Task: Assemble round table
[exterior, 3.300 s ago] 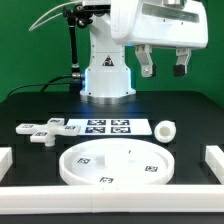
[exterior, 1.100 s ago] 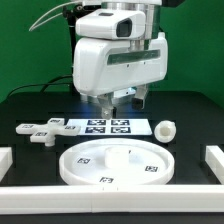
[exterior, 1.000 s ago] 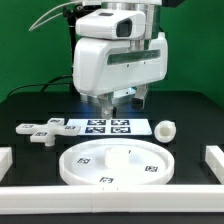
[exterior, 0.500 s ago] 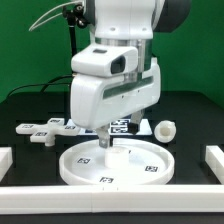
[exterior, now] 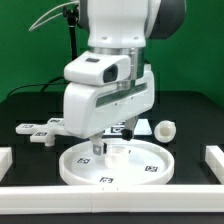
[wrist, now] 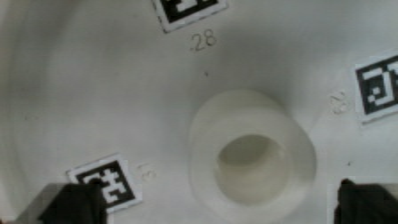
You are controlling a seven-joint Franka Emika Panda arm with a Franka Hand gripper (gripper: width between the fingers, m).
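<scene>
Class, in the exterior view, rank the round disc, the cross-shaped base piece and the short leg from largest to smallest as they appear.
1. round disc, by far the largest
2. cross-shaped base piece, clearly wider than the leg
3. short leg, the smallest

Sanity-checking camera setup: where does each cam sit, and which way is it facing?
Exterior view: off the arm, raised, looking across the round disc at the arm; arm and open claw show.
Wrist view: on the wrist, looking straight down at the round disc close up; only the fingertips of the claw show.
Shared: the disc, its central socket, the claw.
</scene>
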